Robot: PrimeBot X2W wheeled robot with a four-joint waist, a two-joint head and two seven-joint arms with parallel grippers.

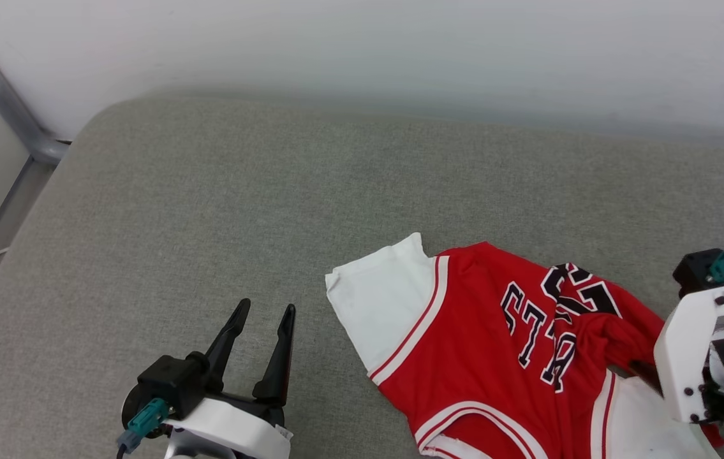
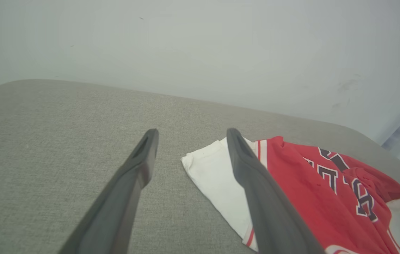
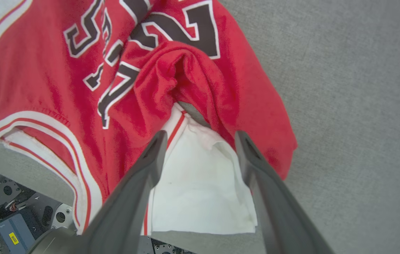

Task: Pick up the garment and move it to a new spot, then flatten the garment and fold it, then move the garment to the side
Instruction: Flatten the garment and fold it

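The garment [image 1: 464, 331] is a red jersey with white sleeves and black lettering, lying crumpled on the grey cushion [image 1: 208, 210] at the right front. It also shows in the left wrist view [image 2: 309, 183] and the right wrist view [image 3: 44, 81]. My left gripper [image 1: 267, 306] stands open to the left of the jersey's white sleeve [image 2: 214, 173], apart from it, with nothing between its fingers [image 2: 191, 132]. Above the other white sleeve [image 3: 200, 183], just below a bunched red fold, my right gripper [image 3: 200, 134] is open and holds nothing. Its white wrist [image 1: 687, 350] covers the jersey's right end.
A white wall [image 1: 400, 51] rises behind the cushion. A grey pipe [image 1: 17, 121] runs down at the far left. Past the cushion's near edge, the robot's base [image 3: 9, 211] shows below the jersey. Bare cushion stretches to the left and behind the jersey.
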